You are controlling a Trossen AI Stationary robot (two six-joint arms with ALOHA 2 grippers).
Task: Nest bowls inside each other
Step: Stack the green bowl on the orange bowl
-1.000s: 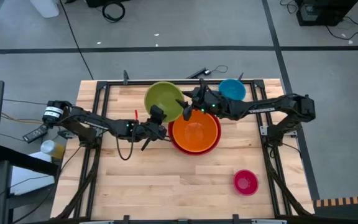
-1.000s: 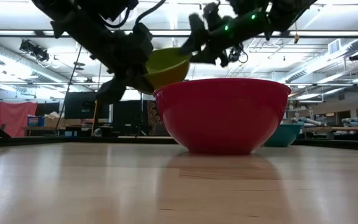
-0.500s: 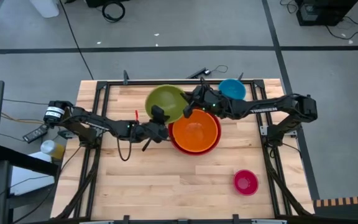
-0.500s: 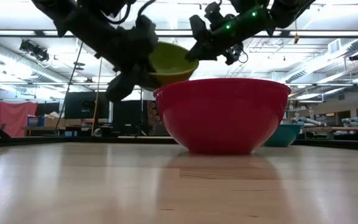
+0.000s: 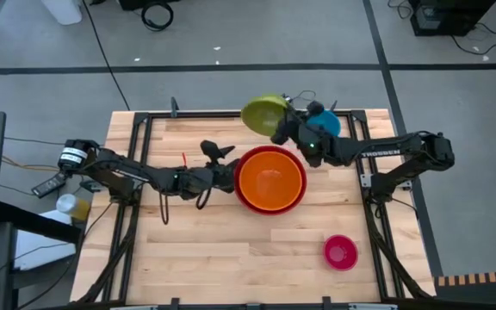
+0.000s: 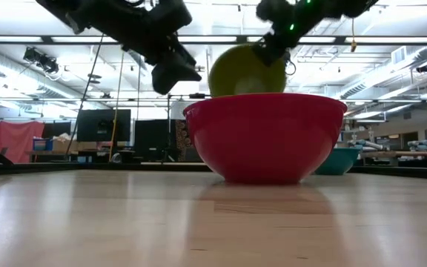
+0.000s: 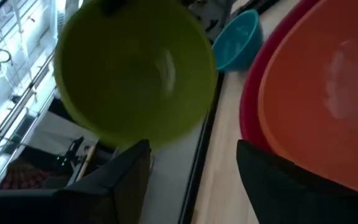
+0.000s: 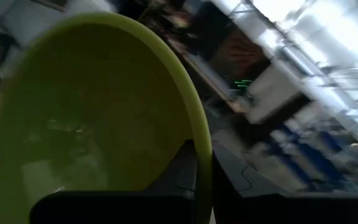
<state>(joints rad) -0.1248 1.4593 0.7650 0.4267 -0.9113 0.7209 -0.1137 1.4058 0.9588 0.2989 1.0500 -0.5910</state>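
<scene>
My right gripper (image 5: pixel 281 129) is shut on the lime green bowl (image 5: pixel 263 114), which hangs above the table's far edge. That bowl also shows in the left wrist view (image 7: pixel 135 68) and the low view (image 6: pixel 247 70). My left gripper (image 5: pixel 218 155) is open with nothing between its fingers, left of the orange bowl (image 5: pixel 269 179). The orange bowl sits inside the red bowl (image 6: pixel 265 137) at mid table. The blue bowl (image 5: pixel 325 125) stands at the far right, partly behind my right arm. The pink bowl (image 5: pixel 340 252) rests near the front right. My right gripper pinches the green bowl's rim (image 8: pixel 204 134), with one finger (image 8: pixel 182 171) inside the bowl and the other outside. The fingers reach in about level from the table's right. The bowl is lifted clear and tipped on its side, its opening facing my left gripper.
A black frame rail (image 5: pixel 145 120) runs around the tabletop. Bare wood lies at the near left (image 5: pixel 196 258). The stacked red and orange bowls stand just below and nearer than the green bowl.
My left gripper has let go of the green bowl, opened and risen a little. My right gripper has shut on the bowl's rim, rolled, and carried it up toward the far right. The bowl has tipped from nearly level onto its side.
</scene>
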